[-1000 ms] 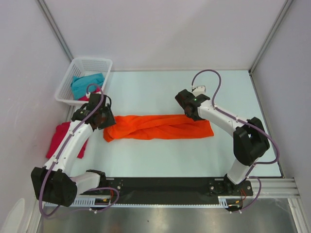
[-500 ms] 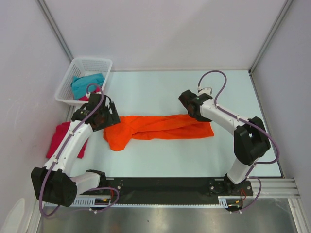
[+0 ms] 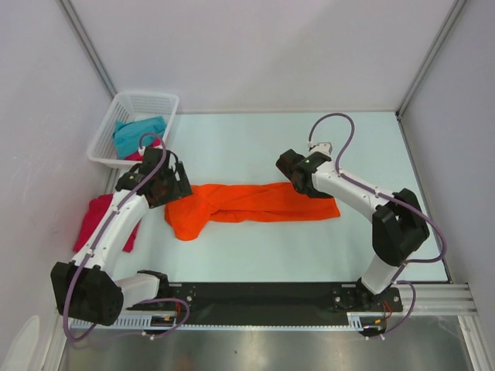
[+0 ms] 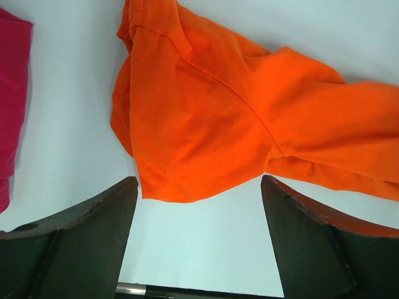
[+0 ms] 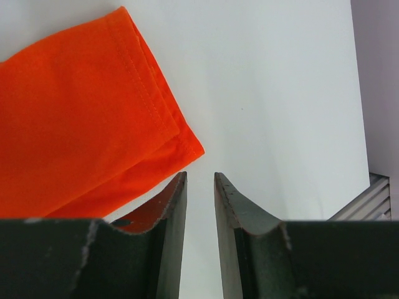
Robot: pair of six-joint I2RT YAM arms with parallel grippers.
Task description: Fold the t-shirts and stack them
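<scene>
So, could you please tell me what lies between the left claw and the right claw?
The orange t-shirt, a crumpled band reaching from the left claw to just past the right claw; the top view shows it.

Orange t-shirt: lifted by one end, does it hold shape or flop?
Probably floppy: the orange t-shirt lies twisted and creased, so lifted by one end it would likely drape. Pushed, it would probably bunch rather than slide whole across the table.

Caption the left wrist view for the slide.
Left tool open above the bunched end of the orange t-shirt, cloth not gripped; pink t-shirt at frame left.
</scene>
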